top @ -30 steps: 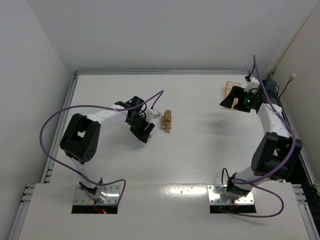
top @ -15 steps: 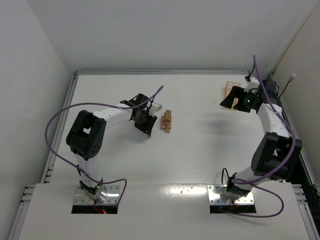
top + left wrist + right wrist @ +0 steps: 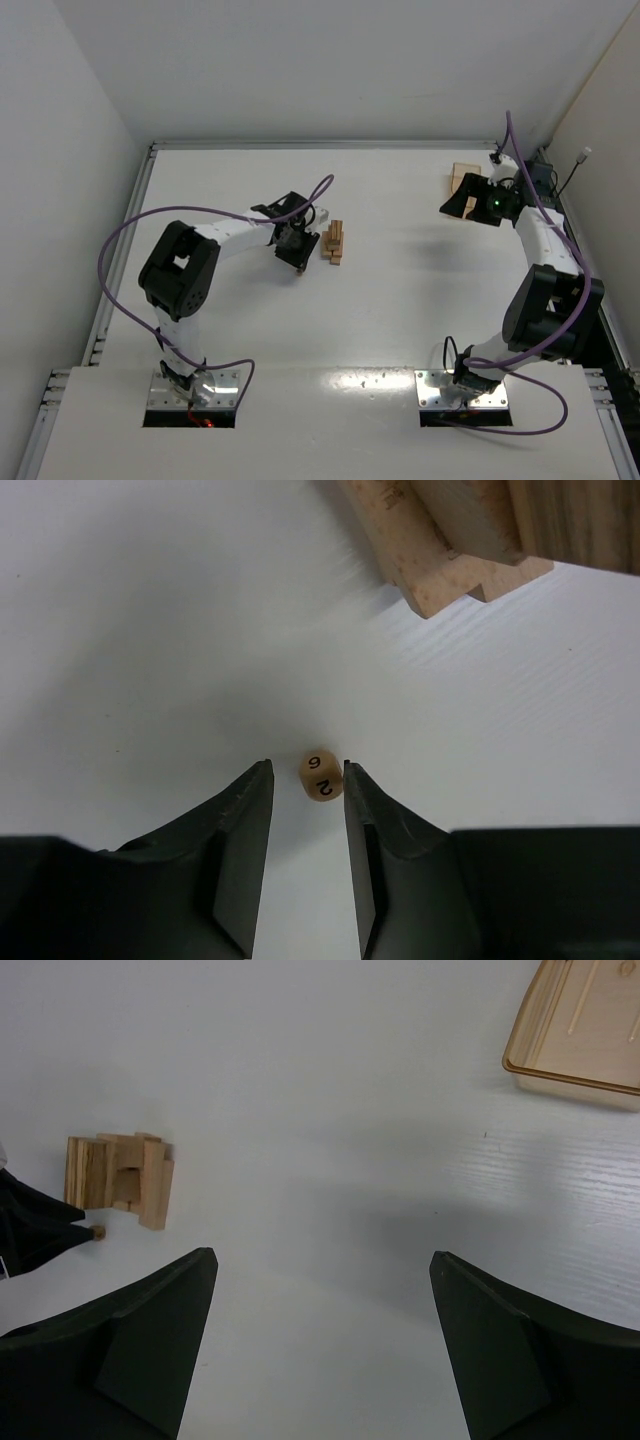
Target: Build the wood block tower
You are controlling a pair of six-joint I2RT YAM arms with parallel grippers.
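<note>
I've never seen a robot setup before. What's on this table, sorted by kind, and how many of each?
Robot grippers: 2, the left gripper and the right gripper
Wood block tower: 1 stack; its separate blocks are too small to count
Small numbered die: 1
Shallow plastic tray: 1
Total: 5

The wood block tower (image 3: 455, 540) is pale, unvarnished wood with visible grain. The numbered die (image 3: 321, 777) looks smooth and tan. The table (image 3: 120, 630) is white, matt, faintly ribbed.
</note>
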